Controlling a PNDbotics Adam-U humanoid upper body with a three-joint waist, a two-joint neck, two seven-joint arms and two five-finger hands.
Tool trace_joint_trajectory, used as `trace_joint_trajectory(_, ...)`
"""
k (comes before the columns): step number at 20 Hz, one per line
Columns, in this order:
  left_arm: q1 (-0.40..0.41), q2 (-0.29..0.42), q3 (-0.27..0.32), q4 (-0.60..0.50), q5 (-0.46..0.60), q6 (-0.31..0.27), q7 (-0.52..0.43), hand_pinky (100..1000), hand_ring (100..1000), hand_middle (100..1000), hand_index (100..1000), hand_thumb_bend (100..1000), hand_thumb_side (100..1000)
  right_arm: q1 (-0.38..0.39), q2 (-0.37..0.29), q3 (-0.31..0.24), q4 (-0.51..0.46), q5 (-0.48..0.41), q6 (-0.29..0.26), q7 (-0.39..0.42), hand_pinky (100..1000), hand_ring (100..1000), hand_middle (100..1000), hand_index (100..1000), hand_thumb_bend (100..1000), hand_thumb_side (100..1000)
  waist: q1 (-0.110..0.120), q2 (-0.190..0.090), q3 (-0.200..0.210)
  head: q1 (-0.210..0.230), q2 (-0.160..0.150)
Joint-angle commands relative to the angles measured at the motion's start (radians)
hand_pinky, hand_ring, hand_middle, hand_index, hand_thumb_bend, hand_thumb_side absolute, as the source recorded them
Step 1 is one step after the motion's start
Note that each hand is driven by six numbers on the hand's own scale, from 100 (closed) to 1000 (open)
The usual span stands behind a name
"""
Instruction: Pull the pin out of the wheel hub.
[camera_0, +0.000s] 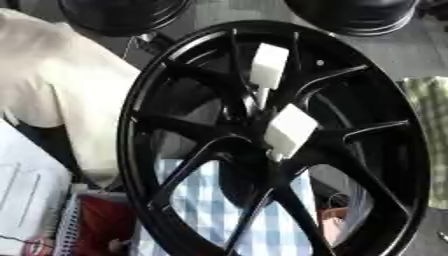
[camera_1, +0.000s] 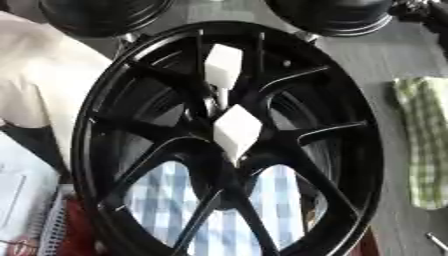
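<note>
Grey floor behind, cluttered on every side. Nearest, blue-white checked cloth (camera_0: 206, 205) visible through lower spoke gaps; red object (camera_0: 101, 225) and white papers (camera_0: 26, 200) at near left. Black wheel hub (camera_0: 157, 65) lies flat, fills middle, rim close to view edges, little free room around. Two white blocks at hub centre: lower block (camera_0: 289, 131) on centre boss, upper block (camera_0: 269, 65) just above, thin pin between hard to make out. Green checked cloth (camera_1: 424, 145) right. Person's pale garment (camera_0: 61, 90) left. Two dark wheels far: left wheel (camera_0: 122, 15), right wheel (camera_0: 350, 15). Neither robot hand visible, so finger state unknown.
</note>
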Motion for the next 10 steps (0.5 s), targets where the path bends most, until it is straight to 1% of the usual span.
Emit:
trace_joint_trajectory(1, -0.029, -0.027, 0.042, -0.124, 0.193, -0.006, 0.237, 749, 705, 667, 764, 299, 719, -0.012, -0.029, -0.018, -0.028, -0.01, -0.004, -0.007, 847, 720, 685, 717, 100, 527, 0.003, -0.026, 0.004, 0.001, -0.002)
trace_joint_trajectory(2, -0.034, -0.043, 0.042, -0.158, 0.254, -0.008, 0.309, 749, 705, 667, 764, 299, 719, -0.013, -0.028, -0.018, -0.029, -0.012, -0.005, -0.009, 847, 720, 685, 717, 100, 527, 0.003, -0.027, 0.005, 0.003, -0.002)
trace_joint_trajectory(3, -0.042, -0.065, 0.044, -0.188, 0.301, -0.009, 0.374, 748, 703, 666, 762, 329, 711, -0.015, -0.026, -0.018, -0.031, -0.013, -0.006, -0.01, 847, 720, 685, 717, 108, 527, 0.002, -0.028, 0.005, 0.004, -0.002)
trace_joint_trajectory(5, -0.047, -0.105, 0.042, -0.245, 0.356, -0.001, 0.473, 748, 704, 666, 763, 323, 715, -0.019, -0.024, -0.016, -0.034, -0.015, -0.007, -0.012, 847, 720, 685, 717, 100, 525, 0.001, -0.029, 0.005, 0.003, -0.003)
trace_joint_trajectory(7, -0.046, -0.142, 0.041, -0.294, 0.375, 0.012, 0.53, 746, 700, 662, 761, 331, 707, -0.02, -0.024, -0.014, -0.036, -0.016, -0.007, -0.012, 847, 720, 686, 718, 100, 524, -0.001, -0.031, 0.005, 0.002, -0.003)
trace_joint_trajectory(10, -0.037, -0.192, 0.044, -0.353, 0.371, 0.02, 0.579, 744, 696, 657, 759, 334, 703, -0.02, -0.024, -0.015, -0.039, -0.016, -0.008, -0.014, 847, 720, 686, 718, 100, 523, -0.004, -0.032, 0.005, 0.003, -0.001)
